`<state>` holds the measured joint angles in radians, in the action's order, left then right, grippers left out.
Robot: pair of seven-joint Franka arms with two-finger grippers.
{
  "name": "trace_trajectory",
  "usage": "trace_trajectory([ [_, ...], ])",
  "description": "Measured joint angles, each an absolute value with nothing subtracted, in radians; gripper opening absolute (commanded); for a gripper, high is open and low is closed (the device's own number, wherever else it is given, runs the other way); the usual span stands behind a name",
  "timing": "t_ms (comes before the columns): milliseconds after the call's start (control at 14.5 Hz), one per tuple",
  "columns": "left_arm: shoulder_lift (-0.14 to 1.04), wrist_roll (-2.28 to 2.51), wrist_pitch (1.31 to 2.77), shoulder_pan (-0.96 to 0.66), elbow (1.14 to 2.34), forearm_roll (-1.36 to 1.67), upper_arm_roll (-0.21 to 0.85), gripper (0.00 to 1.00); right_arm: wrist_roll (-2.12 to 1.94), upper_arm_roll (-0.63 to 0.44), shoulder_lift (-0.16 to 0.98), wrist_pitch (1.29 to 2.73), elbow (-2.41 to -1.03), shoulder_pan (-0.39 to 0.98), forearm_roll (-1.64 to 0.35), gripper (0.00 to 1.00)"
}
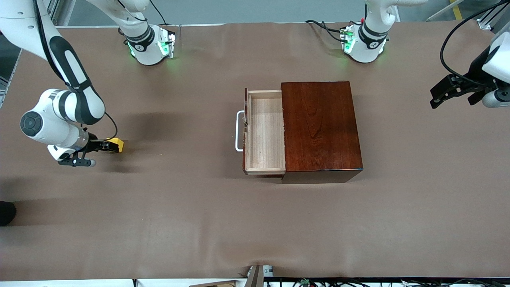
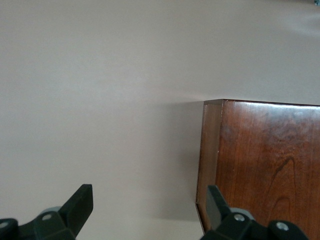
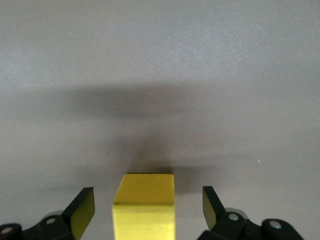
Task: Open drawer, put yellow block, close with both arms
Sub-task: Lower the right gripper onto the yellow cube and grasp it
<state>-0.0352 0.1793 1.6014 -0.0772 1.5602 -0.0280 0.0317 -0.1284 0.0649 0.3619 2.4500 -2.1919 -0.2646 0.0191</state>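
Right gripper (image 1: 106,146) is down at the yellow block (image 1: 116,145) near the right arm's end of the bench (image 1: 199,223), fingers spread on either side with gaps showing, nothing gripped yet. The block sits square between them. The drawer (image 1: 265,131) stands pulled out of the wooden box (image 1: 320,127). The left gripper (image 1: 452,92) waits open by the box's end. No readable writing anywhere.
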Motion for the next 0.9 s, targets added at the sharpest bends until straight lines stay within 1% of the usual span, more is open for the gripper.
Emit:
trace_trajectory([
  [276, -0.035, 0.179, 1.601, -0.077, 1.560, -0.028, 0.033, 1.00, -0.147, 0.066, 0.362, 2.455, -2.203, -0.280, 0.019, 0.83],
  [414, -0.035, 0.179, 1.587, -0.076, 1.560, -0.027, 0.032, 1.00, -0.147, 0.067, 0.362, 2.460, -2.210, -0.280, 0.019, 0.78],
  [552, -0.035, 0.179, 1.571, -0.074, 1.560, -0.027, 0.031, 1.00, -0.145, 0.067, 0.362, 2.460, -2.216, -0.280, 0.019, 0.63],
  [621, -0.035, 0.179, 1.570, -0.074, 1.560, -0.027, 0.030, 1.00, -0.142, 0.067, 0.362, 2.461, -2.219, -0.280, 0.018, 0.49],
  [690, -0.035, 0.179, 1.570, -0.074, 1.560, -0.027, 0.029, 1.00, -0.138, 0.067, 0.362, 2.461, -2.222, -0.281, 0.018, 0.20],
  [760, -0.035, 0.178, 1.570, -0.074, 1.560, -0.027, 0.029, 1.00, -0.136, 0.067, 0.362, 2.461, -2.225, -0.281, 0.018, 0.05],
  [829, -0.033, 0.178, 1.570, -0.075, 1.560, -0.027, 0.029, 1.00, -0.129, 0.066, 0.362, 2.461, -2.226, -0.281, 0.018, 0.00],
  [898, -0.031, 0.178, 1.570, -0.077, 1.560, -0.027, 0.030, 1.00, -0.120, 0.066, 0.361, 2.461, -2.226, -0.281, 0.018, 0.00],
])
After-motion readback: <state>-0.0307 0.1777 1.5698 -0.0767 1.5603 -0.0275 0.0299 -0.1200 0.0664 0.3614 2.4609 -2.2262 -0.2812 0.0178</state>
